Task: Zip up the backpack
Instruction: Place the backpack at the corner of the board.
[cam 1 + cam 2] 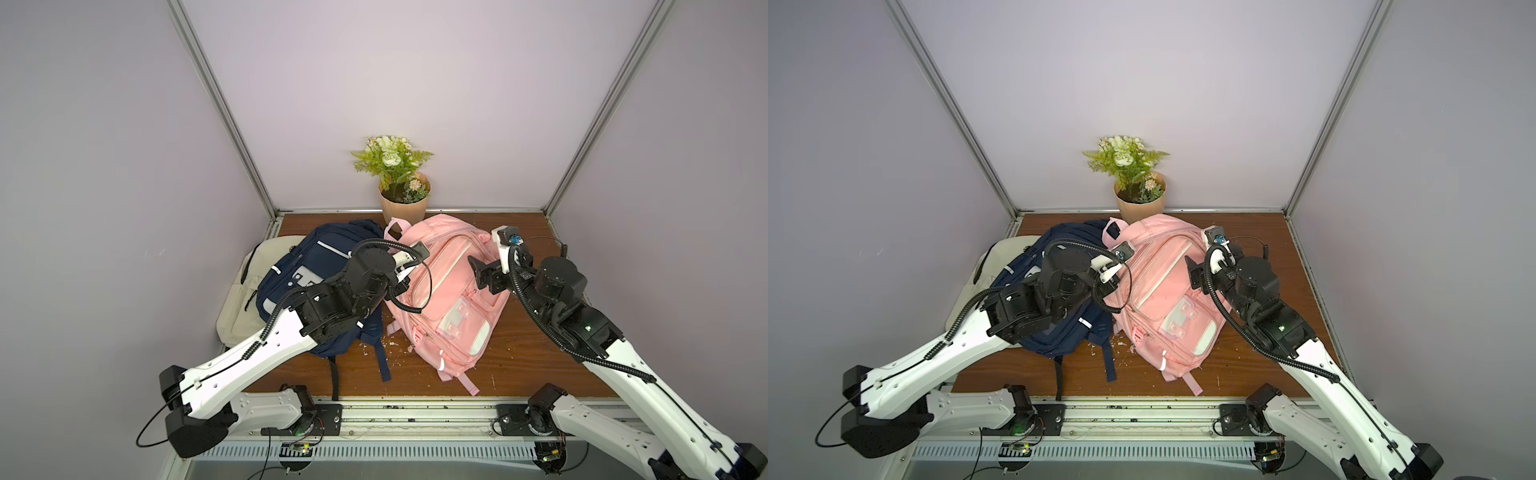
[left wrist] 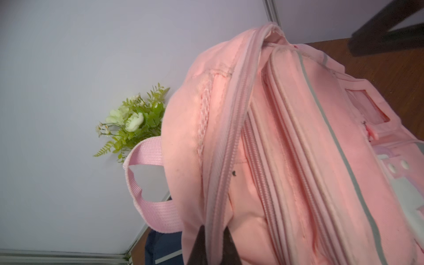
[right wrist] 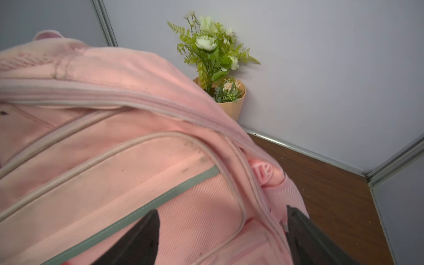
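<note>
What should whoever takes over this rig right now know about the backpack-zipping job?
Left claw: shut on the pink backpack, pinching the edge of its main zipper.
Right claw: open and holding nothing, with its jaws astride the bag's side. The pink pull tab is just ahead of it.
The bag lies on the table beside the navy backpack.
Done: the edge is pinned.
Left: the main zipper gapes open near the left claw. The right claw probably needs to grip the pull tab and draw it along, though I cannot tell whether that tab runs this zipper.
</note>
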Controlling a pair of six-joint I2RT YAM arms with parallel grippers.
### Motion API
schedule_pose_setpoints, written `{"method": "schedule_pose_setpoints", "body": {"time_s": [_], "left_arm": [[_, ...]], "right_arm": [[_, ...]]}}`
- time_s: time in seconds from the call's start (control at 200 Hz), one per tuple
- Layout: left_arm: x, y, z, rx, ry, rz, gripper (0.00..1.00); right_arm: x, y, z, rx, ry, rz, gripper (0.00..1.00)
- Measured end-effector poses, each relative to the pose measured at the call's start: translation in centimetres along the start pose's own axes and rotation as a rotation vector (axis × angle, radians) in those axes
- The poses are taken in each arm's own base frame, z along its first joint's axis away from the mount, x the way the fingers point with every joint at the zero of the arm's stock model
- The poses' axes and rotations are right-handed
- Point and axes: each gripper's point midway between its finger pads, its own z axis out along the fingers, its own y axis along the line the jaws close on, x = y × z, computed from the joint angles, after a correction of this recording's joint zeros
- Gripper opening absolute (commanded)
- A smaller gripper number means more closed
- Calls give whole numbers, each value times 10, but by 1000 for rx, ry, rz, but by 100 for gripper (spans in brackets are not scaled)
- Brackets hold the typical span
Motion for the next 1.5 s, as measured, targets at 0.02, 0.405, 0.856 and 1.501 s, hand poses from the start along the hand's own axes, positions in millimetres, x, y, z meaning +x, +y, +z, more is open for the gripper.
{"method": "schedule_pose_setpoints", "body": {"time_s": [0.02,0.405,0.856,1.501], "left_arm": [[-2,2,-1,-4,-7,9,0],[-19,7,10,-43,-44,114,1],[-14,37,46,-164,-31,-330,64],[208,-173,114,183,572,-697,73]], "right_arm": [[-4,2,0,-13,-10,-7,87],[-9,42,23,-217,-15,-88,37],[40,-48,55,150,146,29,0],[153,-151,83,460,468,135,0]]}}
